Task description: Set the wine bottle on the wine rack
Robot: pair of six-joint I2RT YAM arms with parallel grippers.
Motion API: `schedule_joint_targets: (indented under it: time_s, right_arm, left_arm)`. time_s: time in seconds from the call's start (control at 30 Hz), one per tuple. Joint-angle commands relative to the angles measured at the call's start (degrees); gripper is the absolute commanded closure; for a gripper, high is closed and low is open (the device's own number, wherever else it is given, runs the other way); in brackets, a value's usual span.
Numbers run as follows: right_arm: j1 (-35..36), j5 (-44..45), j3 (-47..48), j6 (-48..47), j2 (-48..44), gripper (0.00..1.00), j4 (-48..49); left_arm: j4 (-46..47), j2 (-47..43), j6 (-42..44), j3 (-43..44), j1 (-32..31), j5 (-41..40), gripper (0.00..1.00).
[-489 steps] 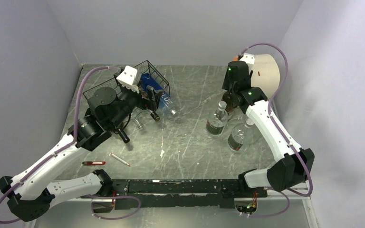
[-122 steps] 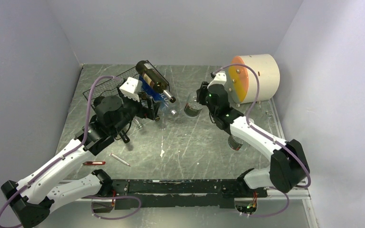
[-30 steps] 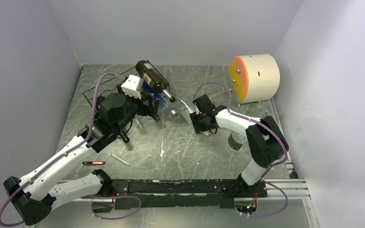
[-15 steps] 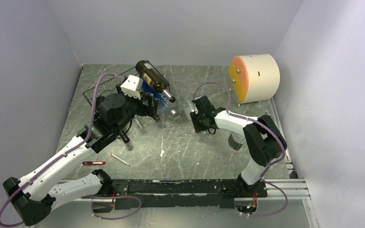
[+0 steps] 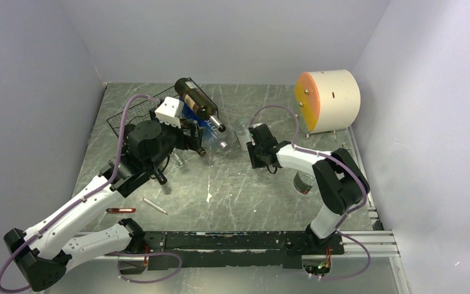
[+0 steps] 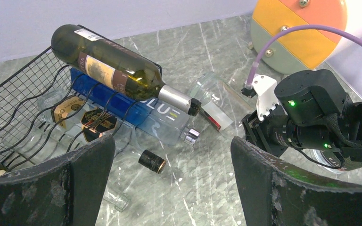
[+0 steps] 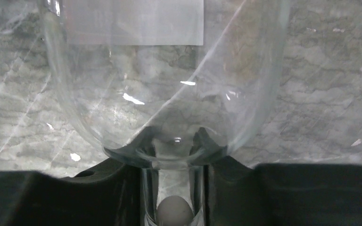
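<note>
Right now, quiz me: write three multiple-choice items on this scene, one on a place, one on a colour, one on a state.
1. Where does the dark wine bottle lie?
A) on the table
B) on top of the wine rack
C) in the left jaws

2. What colour is the lower bottle just beneath it?
A) red
B) yellow
C) blue

3. The right jaws are:
A) shut on the clear bottle
B) open and empty
C) holding a pen

Key:
1 B, it rests across the rack's top rods.
2 C, its blue body shows through the wires.
3 A, the right wrist view shows the neck clamped between them.
</note>
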Motion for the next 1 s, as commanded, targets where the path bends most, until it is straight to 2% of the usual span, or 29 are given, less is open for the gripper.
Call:
schedule_joint_targets:
  time_s: [0.0, 0.07, 0.1, 0.97]
  right_arm:
    - [-0.1, 2.5, -0.9, 0.2, 1.1, 0.82, 2.6]
    - [-0.1, 2.6, -0.9, 0.0, 0.6, 0.98, 3.0]
    - [-0.1, 2.8, -1.1, 0.1, 0.2, 1.00, 3.1]
    - [-0.1, 4.0, -3.6, 1.2, -25.4, 1.00, 8.3]
  left_arm:
    - [-0.5, -0.8, 0.9, 1.3, 0.0, -0.9, 0.04]
    - [-0.6, -0.8, 0.9, 1.4, 0.0, -0.9, 0.04]
    - [-0.6, -0.7, 1.0, 1.4, 0.0, -0.9, 0.04]
    - [-0.9, -1.7, 0.1, 1.5, 0.0, -1.3, 0.04]
